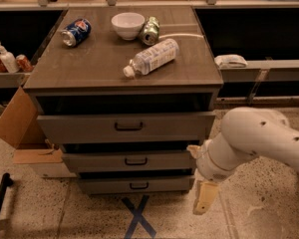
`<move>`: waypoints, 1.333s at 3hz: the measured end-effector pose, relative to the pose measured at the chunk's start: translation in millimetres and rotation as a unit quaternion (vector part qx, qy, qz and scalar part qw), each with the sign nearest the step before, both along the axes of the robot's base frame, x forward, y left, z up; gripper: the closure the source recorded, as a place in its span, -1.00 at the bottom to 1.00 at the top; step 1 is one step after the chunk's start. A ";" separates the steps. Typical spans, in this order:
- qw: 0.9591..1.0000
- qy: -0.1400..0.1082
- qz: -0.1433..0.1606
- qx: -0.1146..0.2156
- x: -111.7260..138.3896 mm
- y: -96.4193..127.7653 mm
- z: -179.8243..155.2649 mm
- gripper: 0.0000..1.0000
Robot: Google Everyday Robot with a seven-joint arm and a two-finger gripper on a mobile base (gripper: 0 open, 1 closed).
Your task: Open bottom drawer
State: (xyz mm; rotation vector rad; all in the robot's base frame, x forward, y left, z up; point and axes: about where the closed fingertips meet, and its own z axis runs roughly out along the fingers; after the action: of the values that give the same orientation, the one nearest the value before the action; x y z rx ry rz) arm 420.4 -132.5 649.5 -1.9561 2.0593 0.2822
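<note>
Speckled stone floor (259, 218) lies open below and to the right of the claw (204, 195), with a blue tape cross (138, 216) just to its lower left. The claw hangs low off the white arm (254, 138), close beside the cabinet's right front corner; whether it is wide or narrow I cannot tell, and it holds nothing that shows. Directly left of it sits the bottom drawer (102, 185), the lowest and narrowest grey wood-look front, with a small black bar handle (138, 185) at its middle. Its right end is just beside the claw, and its front is set back under the middle drawer (97, 162). Above that comes the widest top drawer (79, 127). Far left, a cardboard box (17, 126) leans by the cabinet. Up and beyond the claw, the desk (79, 68) carries a plastic bottle (152, 57) lying on its side, a blue can (75, 32), a white bowl (128, 25) and a green can (150, 30).
</note>
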 end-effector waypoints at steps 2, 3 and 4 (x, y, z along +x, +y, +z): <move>0.999 0.038 0.002 0.016 -7.4 15.2 -80.2 -1.00; 0.999 0.038 0.016 0.010 -4.2 15.4 -110.4 -1.00; 0.998 0.043 0.045 0.007 -4.2 18.0 -169.1 -1.00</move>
State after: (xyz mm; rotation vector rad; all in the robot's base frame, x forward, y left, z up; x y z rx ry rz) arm 416.2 -114.5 480.4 -2.0658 2.0184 0.4056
